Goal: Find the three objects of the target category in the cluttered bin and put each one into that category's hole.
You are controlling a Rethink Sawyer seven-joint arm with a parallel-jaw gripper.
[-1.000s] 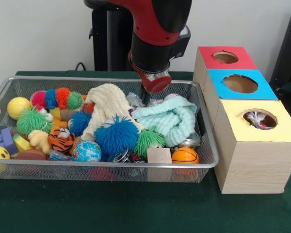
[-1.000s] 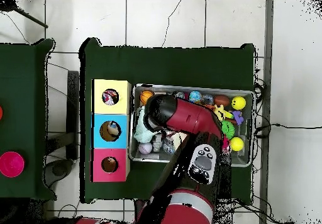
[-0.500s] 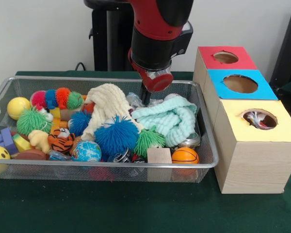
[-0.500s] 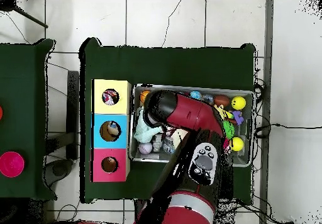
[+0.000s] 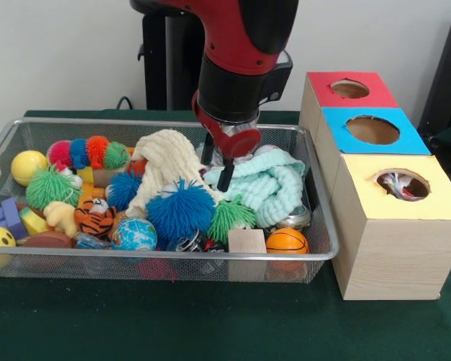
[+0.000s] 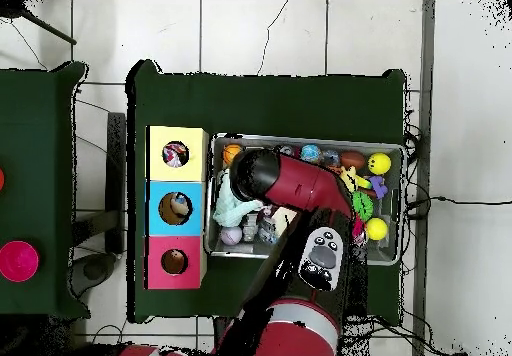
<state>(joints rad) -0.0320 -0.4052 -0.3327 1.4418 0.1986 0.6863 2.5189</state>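
Observation:
The wire mesh bin (image 5: 158, 256) is full of toys. A cream-yellow waffle cloth (image 5: 165, 160) lies draped over the middle of the pile. My gripper (image 5: 216, 167) hangs open and empty just right of it, its two dark fingers (image 5: 225, 177) over the seam between the cream cloth and a mint-green cloth (image 5: 269, 186). The yellow-topped box (image 5: 406, 209) stands right of the bin. White fabric with coloured spots (image 5: 397, 185) shows inside its round hole and also in the overhead view (image 6: 175, 154). In the overhead view my arm (image 6: 290, 182) covers the gripper.
Blue-topped (image 5: 372, 129) and red-topped (image 5: 349, 89) boxes stand behind the yellow one. Around the cloths lie a blue spiky ball (image 5: 180, 210), a green spiky ball (image 5: 229, 218), a wooden block (image 5: 246, 241), a small basketball (image 5: 287, 241), a globe ball (image 5: 134, 235) and a plush tiger (image 5: 95, 216).
My gripper has come down and slightly forward toward the cloths. Both fingers now show spread apart, where only one dark tip showed before. Nothing in the bin has moved.

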